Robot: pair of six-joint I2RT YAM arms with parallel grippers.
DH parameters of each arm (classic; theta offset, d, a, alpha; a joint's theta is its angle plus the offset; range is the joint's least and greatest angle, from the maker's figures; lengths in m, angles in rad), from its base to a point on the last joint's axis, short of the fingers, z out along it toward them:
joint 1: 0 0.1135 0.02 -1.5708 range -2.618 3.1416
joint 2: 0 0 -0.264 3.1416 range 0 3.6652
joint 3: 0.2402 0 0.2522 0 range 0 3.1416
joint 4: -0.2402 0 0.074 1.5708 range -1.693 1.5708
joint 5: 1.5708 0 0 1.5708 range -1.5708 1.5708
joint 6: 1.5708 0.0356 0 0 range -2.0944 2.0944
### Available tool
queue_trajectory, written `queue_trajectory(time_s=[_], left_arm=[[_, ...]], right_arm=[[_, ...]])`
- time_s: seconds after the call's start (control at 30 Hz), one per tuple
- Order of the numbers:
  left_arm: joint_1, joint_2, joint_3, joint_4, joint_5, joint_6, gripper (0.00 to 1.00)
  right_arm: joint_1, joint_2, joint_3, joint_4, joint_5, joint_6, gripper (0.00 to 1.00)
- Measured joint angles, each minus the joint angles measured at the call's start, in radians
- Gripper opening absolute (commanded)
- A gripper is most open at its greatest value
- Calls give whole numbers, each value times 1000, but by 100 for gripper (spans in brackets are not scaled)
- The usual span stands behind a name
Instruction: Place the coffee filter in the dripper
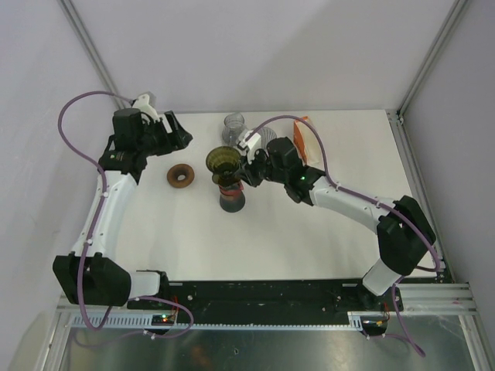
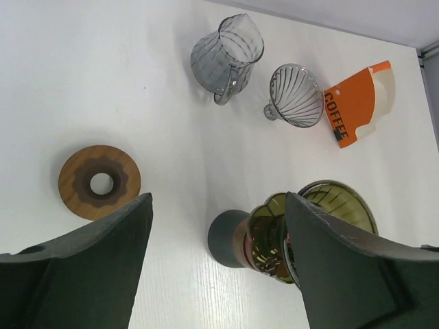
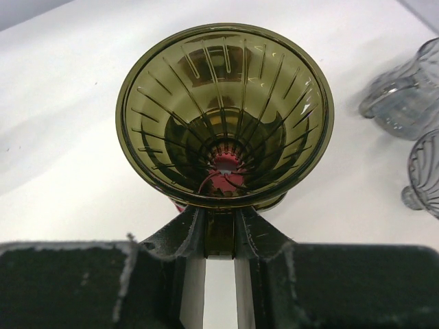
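Observation:
An olive-green glass dripper (image 1: 222,160) is held over a dark, red-banded cup (image 1: 231,199) at the table's middle. My right gripper (image 1: 246,171) is shut on the dripper's handle; in the right wrist view the jaws (image 3: 221,233) clamp the handle just below the empty bowl (image 3: 225,113). An orange "COFFEE" filter pack (image 1: 300,139) lies behind, also in the left wrist view (image 2: 353,107). No loose filter shows. My left gripper (image 1: 184,137) is open and empty above the table's left, its jaws (image 2: 218,205) wide apart, with the dripper (image 2: 339,202) by its right finger.
A wooden ring (image 1: 181,175) lies left of the dripper, also in the left wrist view (image 2: 100,181). A clear glass pitcher (image 2: 226,49) and a clear glass dripper (image 2: 296,95) stand at the back, next to the orange pack.

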State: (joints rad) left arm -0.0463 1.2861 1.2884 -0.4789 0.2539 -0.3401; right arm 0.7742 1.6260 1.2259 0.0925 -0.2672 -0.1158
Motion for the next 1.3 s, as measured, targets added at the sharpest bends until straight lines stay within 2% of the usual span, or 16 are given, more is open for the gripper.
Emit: queue_trajectory(time_s=[0.33, 1.3], left_arm=[[5, -2, 0, -1, 5, 52, 82], [5, -1, 0, -1, 13, 53, 82]], right_arm=[[-6, 0, -53, 13, -57, -17, 0], [-32, -3, -100, 72, -126, -43, 0]])
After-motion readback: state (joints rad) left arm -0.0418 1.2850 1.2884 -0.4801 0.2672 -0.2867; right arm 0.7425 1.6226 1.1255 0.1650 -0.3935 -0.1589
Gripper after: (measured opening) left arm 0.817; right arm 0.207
